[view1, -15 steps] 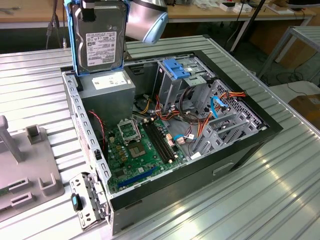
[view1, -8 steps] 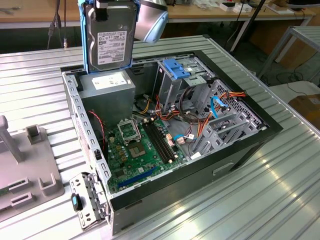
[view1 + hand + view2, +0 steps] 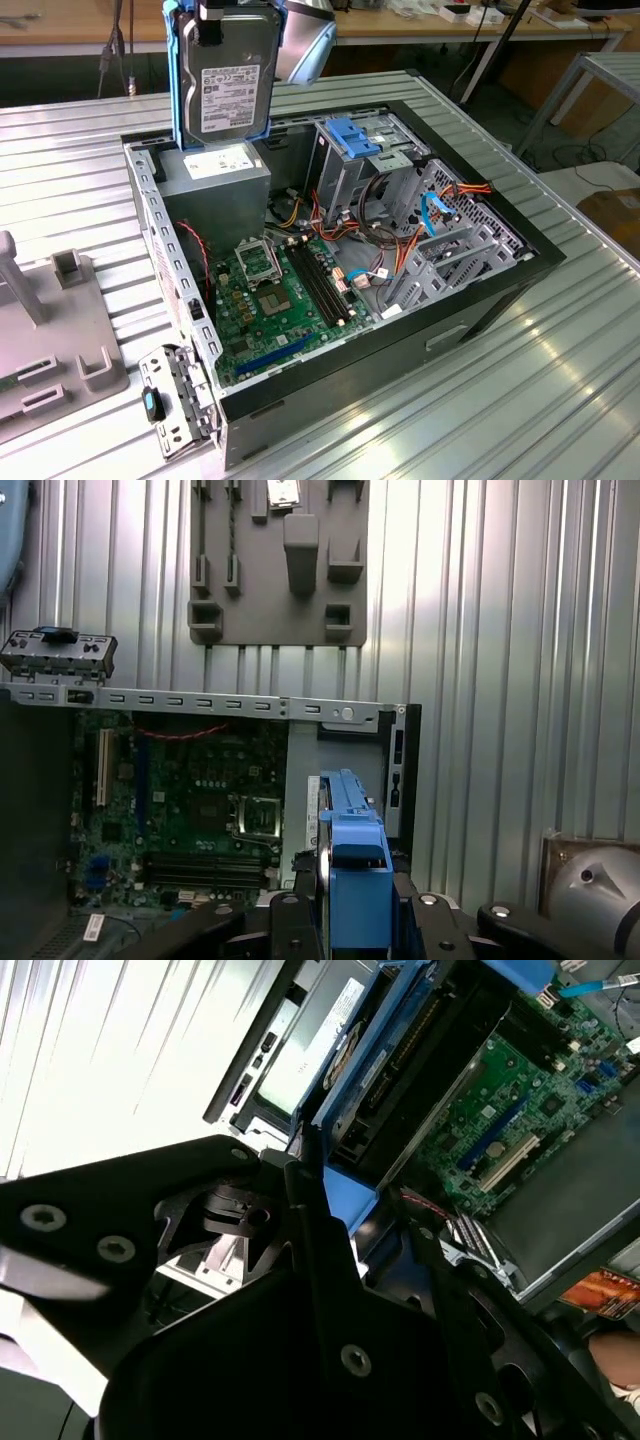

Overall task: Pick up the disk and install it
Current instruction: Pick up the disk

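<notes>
Carrying is the step in hand: the fingers (image 3: 404,908) are clamped on the disk (image 3: 228,80), which hangs upright beneath them over the open computer case (image 3: 480,292). It is not yet installed; seating it would call for lining its blue rails up with the drive cage (image 3: 345,172), which lies lower than the fingers.

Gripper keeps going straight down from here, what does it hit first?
Likely the grey power supply box: the disk held in the gripper hangs above it, so the disk's lower edge would touch first. The gap is hard to judge.
</notes>
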`<move>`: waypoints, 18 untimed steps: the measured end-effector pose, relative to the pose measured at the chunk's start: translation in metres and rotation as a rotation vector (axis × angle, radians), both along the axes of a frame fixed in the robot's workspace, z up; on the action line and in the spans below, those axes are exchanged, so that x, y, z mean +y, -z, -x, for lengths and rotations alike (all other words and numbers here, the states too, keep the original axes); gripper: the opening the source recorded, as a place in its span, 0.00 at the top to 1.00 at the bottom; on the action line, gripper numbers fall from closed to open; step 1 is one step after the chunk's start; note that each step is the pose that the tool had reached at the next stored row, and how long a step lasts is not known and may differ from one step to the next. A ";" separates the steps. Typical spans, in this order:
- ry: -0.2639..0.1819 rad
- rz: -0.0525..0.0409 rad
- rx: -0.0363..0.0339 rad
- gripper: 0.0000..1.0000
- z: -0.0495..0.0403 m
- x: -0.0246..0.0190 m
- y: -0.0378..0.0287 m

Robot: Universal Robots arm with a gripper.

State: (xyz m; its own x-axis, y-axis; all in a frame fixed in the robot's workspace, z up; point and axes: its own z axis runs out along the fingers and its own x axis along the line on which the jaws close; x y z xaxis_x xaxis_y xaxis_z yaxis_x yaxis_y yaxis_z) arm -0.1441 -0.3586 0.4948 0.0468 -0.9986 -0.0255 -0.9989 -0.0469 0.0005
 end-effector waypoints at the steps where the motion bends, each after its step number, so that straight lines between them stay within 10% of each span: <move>1: 0.000 -0.0001 -0.0001 0.63 0.0000 -0.0016 0.0001; 18: 0.000 -0.0001 -0.0001 0.63 -0.0020 -0.0225 0.0004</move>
